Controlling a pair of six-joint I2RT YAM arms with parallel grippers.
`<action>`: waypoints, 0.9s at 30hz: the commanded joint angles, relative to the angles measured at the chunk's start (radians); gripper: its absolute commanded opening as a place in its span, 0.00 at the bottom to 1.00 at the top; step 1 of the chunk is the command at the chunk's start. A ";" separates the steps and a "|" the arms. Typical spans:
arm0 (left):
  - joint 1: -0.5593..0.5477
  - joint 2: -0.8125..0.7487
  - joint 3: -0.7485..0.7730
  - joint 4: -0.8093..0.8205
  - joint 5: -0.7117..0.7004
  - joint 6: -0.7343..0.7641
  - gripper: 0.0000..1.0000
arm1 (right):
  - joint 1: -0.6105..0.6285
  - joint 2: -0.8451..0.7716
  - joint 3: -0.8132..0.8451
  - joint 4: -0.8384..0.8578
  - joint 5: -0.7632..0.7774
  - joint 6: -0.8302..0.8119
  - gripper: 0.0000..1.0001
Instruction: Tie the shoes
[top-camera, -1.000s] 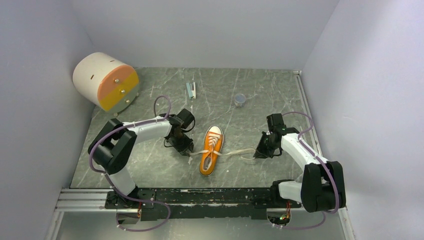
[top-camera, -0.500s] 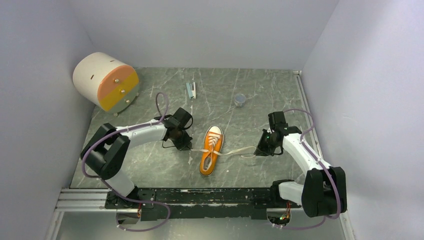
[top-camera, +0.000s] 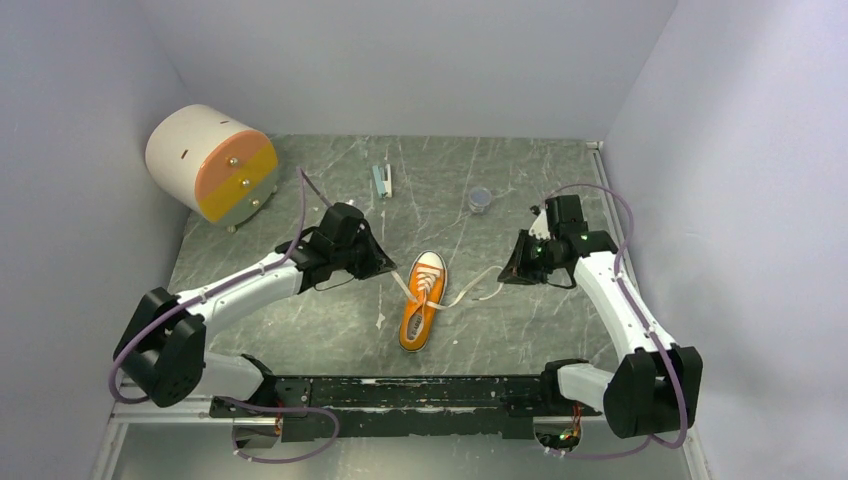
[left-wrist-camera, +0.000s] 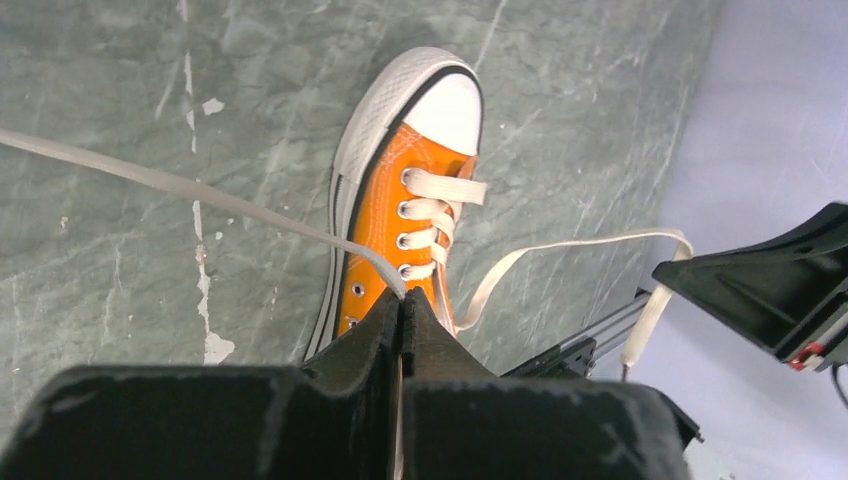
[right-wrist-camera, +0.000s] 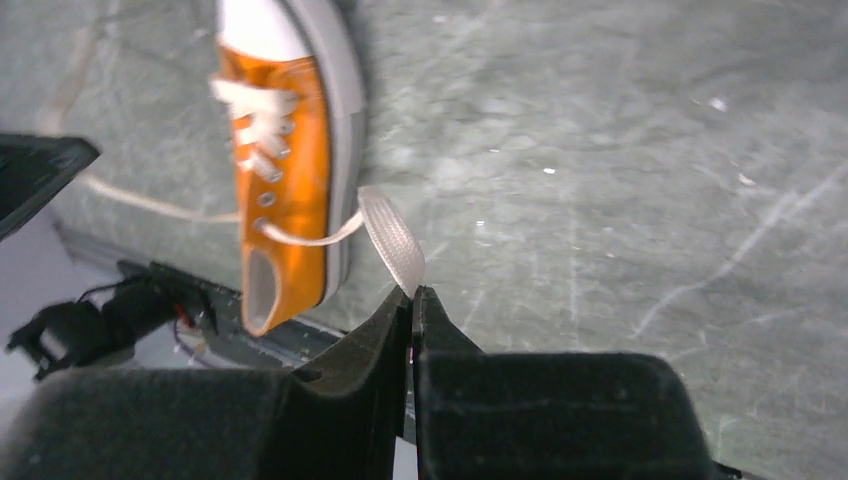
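Note:
A small orange shoe (top-camera: 422, 305) with a white toe cap lies mid-table, its toe pointing away from the arm bases. My left gripper (top-camera: 386, 266) hangs just left of the toe, shut on the left lace (top-camera: 403, 284). The left wrist view shows that lace (left-wrist-camera: 200, 192) running into the closed tips (left-wrist-camera: 402, 300) above the shoe (left-wrist-camera: 390, 215). Off to the right of the shoe, my right gripper (top-camera: 510, 272) is shut on the right lace (top-camera: 470, 286). From the right wrist, a flat band of lace (right-wrist-camera: 392, 238) leads from the shoe (right-wrist-camera: 290, 170) into the tips (right-wrist-camera: 412, 292).
A white and orange cylinder (top-camera: 212, 163) sits at the back left. A small blue and white item (top-camera: 382, 180) and a small grey cap (top-camera: 480, 199) lie near the back. The metal rail (top-camera: 400, 392) runs along the front edge. Walls close in on three sides.
My left gripper has shut on the left lace and moved away from the front edge, drawing the lace up. My right gripper has pulled its lace up and back.

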 joint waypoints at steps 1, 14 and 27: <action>0.004 -0.062 -0.003 0.046 0.045 0.120 0.05 | 0.001 -0.020 0.082 -0.043 -0.235 -0.095 0.07; 0.004 -0.144 -0.085 0.183 0.205 0.195 0.05 | 0.049 0.081 0.088 0.419 -0.679 0.286 0.01; -0.026 -0.144 -0.138 0.319 0.324 0.274 0.05 | 0.230 0.266 0.228 0.842 -0.692 0.650 0.00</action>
